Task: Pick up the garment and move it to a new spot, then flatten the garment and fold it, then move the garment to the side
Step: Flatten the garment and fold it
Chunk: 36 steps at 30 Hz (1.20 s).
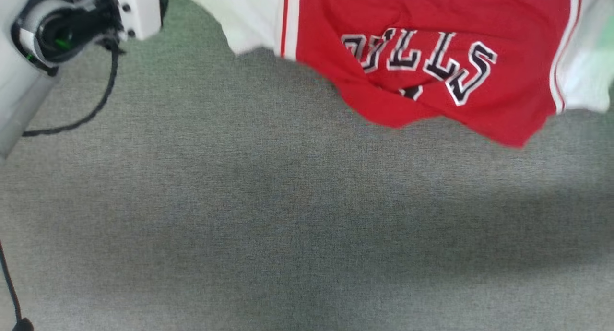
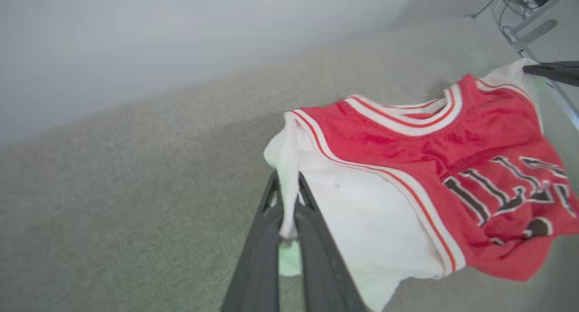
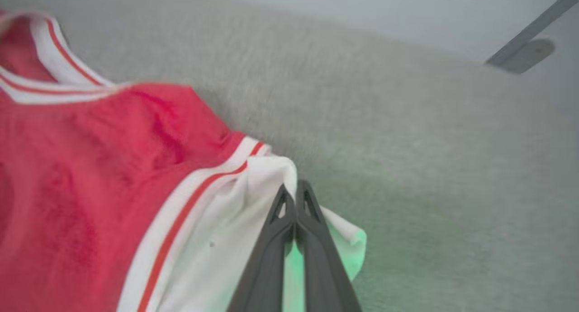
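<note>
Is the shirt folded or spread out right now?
Spread, not folded: the garment stretches between the left gripper and right gripper, each shut on a sleeve.

We are seeing the garment [image 1: 431, 14], red, white-sleeved, navy-lettered, lying stretched wide, held by both sleeves.

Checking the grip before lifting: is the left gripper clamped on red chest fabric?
No, the left gripper is shut on the white sleeve of the garment.
</note>
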Available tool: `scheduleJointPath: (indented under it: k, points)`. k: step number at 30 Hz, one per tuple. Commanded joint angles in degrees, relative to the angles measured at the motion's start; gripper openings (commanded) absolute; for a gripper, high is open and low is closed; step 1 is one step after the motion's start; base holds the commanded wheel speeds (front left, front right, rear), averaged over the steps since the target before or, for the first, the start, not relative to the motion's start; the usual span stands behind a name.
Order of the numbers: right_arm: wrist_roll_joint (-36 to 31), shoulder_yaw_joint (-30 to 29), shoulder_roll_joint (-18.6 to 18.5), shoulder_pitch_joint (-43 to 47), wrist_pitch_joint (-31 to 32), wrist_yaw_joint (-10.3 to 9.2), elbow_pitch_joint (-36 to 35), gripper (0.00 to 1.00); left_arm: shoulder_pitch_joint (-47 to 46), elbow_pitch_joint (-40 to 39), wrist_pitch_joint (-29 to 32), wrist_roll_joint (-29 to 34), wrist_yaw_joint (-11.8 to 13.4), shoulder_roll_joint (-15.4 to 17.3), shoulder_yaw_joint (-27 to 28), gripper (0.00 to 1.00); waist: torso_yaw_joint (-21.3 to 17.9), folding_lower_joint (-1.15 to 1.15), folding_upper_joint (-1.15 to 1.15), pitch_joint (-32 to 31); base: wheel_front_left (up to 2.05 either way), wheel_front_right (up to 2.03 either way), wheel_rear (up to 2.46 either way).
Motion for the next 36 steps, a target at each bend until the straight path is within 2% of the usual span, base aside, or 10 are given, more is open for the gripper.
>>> scheduleJointPath:
  k: [1,6,9,15,19,21,26,28,32,36]
  points:
    - [0.54,-2.09,-1.16,-1.73,-1.75,-0.03,-0.38,0.00,-0.93,-0.05,-2.73,-1.10,0.07,-0.14,0.79,0.00,0.08,0.00,0.00,-1.05,0.00,0.00,0.00]
    - [-0.06,-6.68,-1.21,-3.88,-4.90,-0.03,-0.28,0.00,-2.11,2.95,-12.41,-1.16,0.07,-0.72,2.69,0.00,0.70,0.00,0.00,-1.91,0.00,0.00,0.00]
    - [-1.78,-8.89,0.45,-6.74,-6.99,-0.03,0.95,0.00,-3.81,6.47,-18.36,-0.26,0.07,-2.22,3.78,0.00,0.81,0.00,0.00,-1.84,0.00,0.00,0.00]
    - [-9.77,-15.63,8.99,-18.58,-16.40,-0.03,10.15,0.00,-10.65,16.60,-29.64,0.18,0.07,-6.53,7.65,0.00,0.46,0.00,0.00,-0.97,0.00,0.00,0.00]
    - [-18.20,-23.67,14.66,-30.29,-26.22,-0.03,19.40,0.00,-18.50,22.79,-36.80,1.65,0.06,-9.96,10.44,0.00,0.03,0.00,0.00,-0.58,0.00,0.00,0.00]
    - [-22.21,-27.55,17.16,-35.64,-30.75,-0.03,24.02,0.00,-22.04,24.12,-38.42,1.43,0.06,-11.54,11.99,0.00,-0.02,0.00,0.00,-0.74,0.00,0.00,0.00]
    - [-30.06,-35.16,20.49,-45.57,-39.88,-0.03,32.40,0.00,-28.07,25.51,-39.92,3.18,0.07,-13.61,16.44,0.00,0.33,0.00,0.00,-1.84,0.00,0.00,0.00]
    - [-32.65,-34.99,21.33,-46.51,-41.30,-0.03,34.62,0.00,-27.13,24.60,-39.94,3.20,0.07,-14.54,18.36,0.00,0.46,0.00,0.00,-2.17,0.00,0.00,0.00]
    - [-34.33,-32.50,21.74,-44.17,-41.37,-0.03,37.13,0.00,-21.96,22.92,-39.93,2.31,0.07,-14.56,18.04,0.00,0.57,0.00,0.00,-2.74,0.00,0.00,0.00]
    - [-32.03,-28.48,20.93,-38.14,-41.58,-0.03,37.70,0.00,-14.17,17.55,-39.96,-1.31,0.06,-11.87,18.06,0.00,0.60,0.00,0.00,-3.18,0.00,0.00,0.00]
